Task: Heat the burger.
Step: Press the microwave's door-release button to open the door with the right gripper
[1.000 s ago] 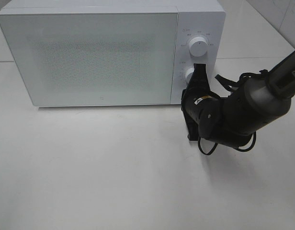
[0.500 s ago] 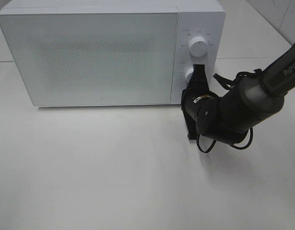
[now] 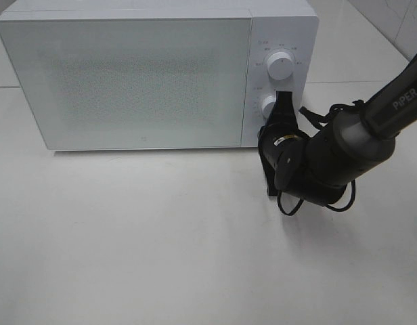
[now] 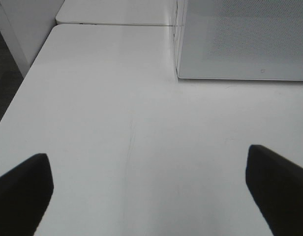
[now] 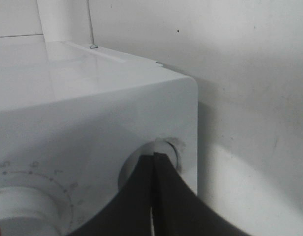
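Count: one white box-shaped microwave oven, its frosted door shut; two white round knobs on its control panel, the upper knob and the lower knob; one plain white table. The high view shows one arm, the dark right arm.

Hidden or unclear: the burger shows in no view. The frosted door lets nothing inside be made out, so I cannot tell where the burger lies, nor how it sits relative to either set of fingers. The left gripper is outside the high view. The lower knob is mostly covered in the right wrist view.

Right gripper: the black fingers are pressed together with only a thin seam between them. Their tips are at the lower knob and nothing is clamped between them.

Left gripper: its two dark fingertips are spread wide over bare table and hold nothing. It sits well away from the microwave oven's front corner.
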You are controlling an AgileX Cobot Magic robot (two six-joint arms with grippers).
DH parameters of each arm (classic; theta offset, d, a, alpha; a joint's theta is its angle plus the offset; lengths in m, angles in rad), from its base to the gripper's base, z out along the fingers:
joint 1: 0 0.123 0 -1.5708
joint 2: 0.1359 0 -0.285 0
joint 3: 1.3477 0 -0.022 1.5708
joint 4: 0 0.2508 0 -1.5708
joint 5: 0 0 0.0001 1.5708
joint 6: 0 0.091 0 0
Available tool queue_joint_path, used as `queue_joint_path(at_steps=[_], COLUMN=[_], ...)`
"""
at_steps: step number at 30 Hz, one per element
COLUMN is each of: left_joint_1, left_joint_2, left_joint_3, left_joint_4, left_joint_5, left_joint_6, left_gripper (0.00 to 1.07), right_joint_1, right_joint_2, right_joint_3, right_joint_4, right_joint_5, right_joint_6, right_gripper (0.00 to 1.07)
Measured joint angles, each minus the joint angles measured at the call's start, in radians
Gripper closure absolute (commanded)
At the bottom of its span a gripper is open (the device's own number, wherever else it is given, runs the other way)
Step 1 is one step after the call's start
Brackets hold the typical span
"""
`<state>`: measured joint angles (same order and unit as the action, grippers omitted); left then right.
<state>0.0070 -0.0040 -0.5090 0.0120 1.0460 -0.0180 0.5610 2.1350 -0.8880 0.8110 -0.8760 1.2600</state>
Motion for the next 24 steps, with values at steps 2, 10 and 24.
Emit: queue_joint_path(at_steps=[2, 10, 24], left_joint_1=[0.0, 0.0, 0.0], left_joint_2=[0.0, 0.0, 0.0], left_joint_3=[0.0, 0.0, 0.0], left_joint_4=[0.0, 0.0, 0.0], left_joint_5=[0.0, 0.0, 0.0], left_joint_6=[0.0, 0.0, 0.0], left_gripper=[0.07, 0.07, 0.07], right_joint_1=[0.0, 0.0, 0.004], right_joint_2=[0.006, 0.03, 0.03], right_joint_3=[-0.005, -0.018, -0.023], right_joint_4=[0.005, 0.013, 0.038], right_joint_5=[0.0, -0.003, -0.041], right_joint_6=[-0.002, -0.005, -0.003], right_gripper=[1.05, 1.05, 1.05])
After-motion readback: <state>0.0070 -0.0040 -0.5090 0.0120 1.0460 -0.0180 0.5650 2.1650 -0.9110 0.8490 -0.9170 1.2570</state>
